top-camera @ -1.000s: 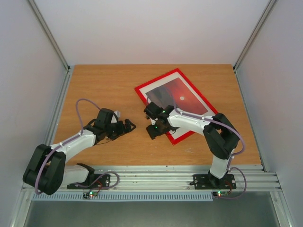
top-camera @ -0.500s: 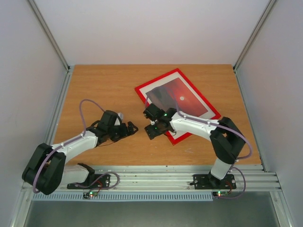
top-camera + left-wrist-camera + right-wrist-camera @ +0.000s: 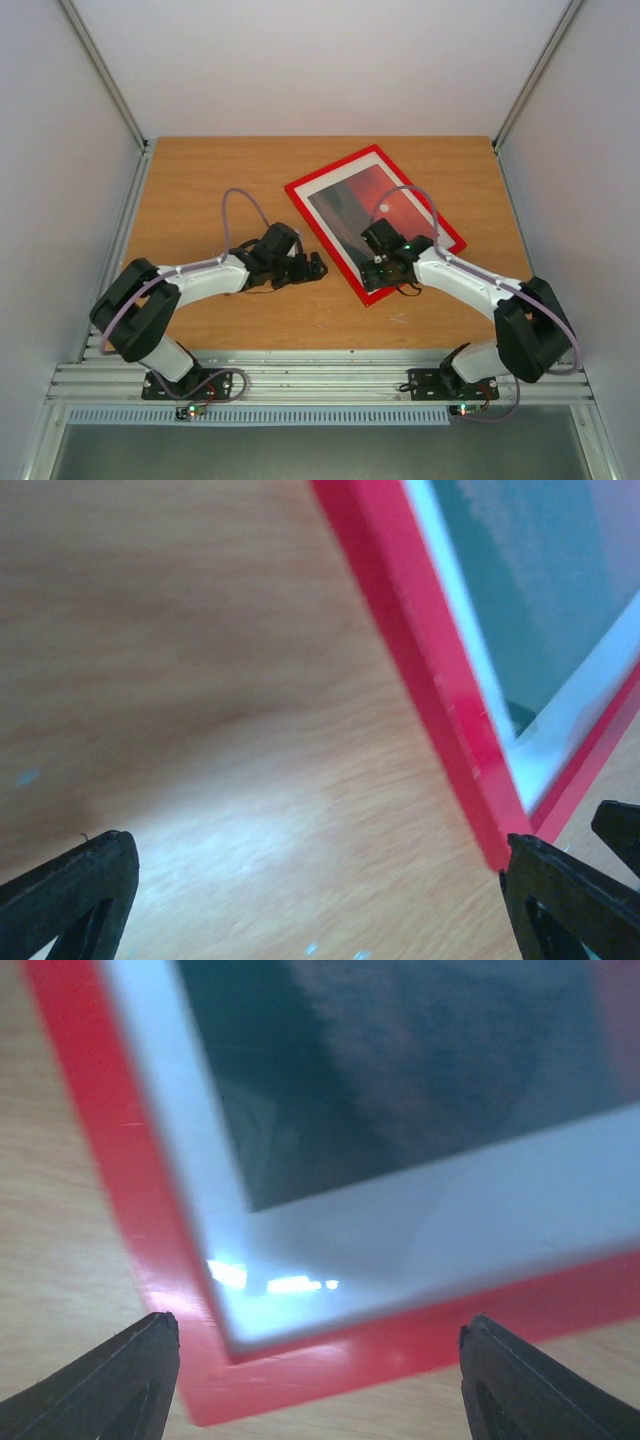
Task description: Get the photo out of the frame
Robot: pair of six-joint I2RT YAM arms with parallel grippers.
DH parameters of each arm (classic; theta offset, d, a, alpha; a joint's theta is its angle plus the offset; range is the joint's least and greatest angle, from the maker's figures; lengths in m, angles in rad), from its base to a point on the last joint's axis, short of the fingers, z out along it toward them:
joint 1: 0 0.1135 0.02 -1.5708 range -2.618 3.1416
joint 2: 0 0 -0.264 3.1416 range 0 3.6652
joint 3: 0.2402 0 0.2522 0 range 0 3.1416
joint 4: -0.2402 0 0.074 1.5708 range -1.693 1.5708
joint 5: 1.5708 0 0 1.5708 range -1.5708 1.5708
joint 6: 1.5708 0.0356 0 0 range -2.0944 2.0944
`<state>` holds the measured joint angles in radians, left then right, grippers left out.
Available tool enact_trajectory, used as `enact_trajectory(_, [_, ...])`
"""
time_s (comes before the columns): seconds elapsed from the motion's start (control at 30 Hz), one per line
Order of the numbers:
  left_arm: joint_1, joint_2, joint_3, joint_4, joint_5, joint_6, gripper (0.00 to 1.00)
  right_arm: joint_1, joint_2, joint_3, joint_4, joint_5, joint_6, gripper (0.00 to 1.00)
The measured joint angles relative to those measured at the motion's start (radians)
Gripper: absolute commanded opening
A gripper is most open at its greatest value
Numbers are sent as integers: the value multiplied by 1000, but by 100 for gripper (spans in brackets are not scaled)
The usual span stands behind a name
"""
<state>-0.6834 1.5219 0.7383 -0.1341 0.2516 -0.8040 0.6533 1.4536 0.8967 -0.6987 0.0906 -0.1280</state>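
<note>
Right claw [image 3: 315, 1358] over glossy red frame [image 3: 95, 1170]

Light was bright and even. Both wrist views were blurred, with small glare spots on the photo [image 3: 400, 1080] margin in the right one.

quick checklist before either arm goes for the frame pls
1. Photo seated in the frame, picture side up: ok.
2. Frame lying flat on the table: ok, as far as the top view shows.
3. Left gripper open, low beside the frame's left edge: ok.
4. Left gripper clear of the frame: cannot tell; in its wrist view one finger sits right by the frame's near corner.
5. Right gripper open, near corner of the frame below its fingers: ok.
6. Clips or tabs on the frame's back: cannot tell, the back faces the table.
</note>
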Motion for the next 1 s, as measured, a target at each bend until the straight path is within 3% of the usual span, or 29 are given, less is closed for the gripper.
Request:
enact_trajectory(0.17, [-47, 123, 150, -13, -69, 1, 99, -94, -110, -77, 14, 40, 34, 79])
enact_trajectory(0.33, [-59, 244, 273, -52, -146, 17, 99, -114, -167, -127, 42, 67, 58, 81])
enact_trajectory(0.37, [-59, 269, 296, -66, -167, 25, 99, -114, -178, -136, 48, 71, 60, 93])
enact_trajectory(0.4, [-59, 288, 312, -75, -184, 29, 99, -114, -189, -144, 53, 74, 63, 98])
enact_trajectory(0.87, [-99, 426, 497, -220, -396, 116, 99, -115, -257, -187, 90, 82, 72, 99])
enact_trajectory(1.0, [-110, 463, 546, -244, -435, 138, 93, -115, -282, -196, 90, 92, 76, 98])
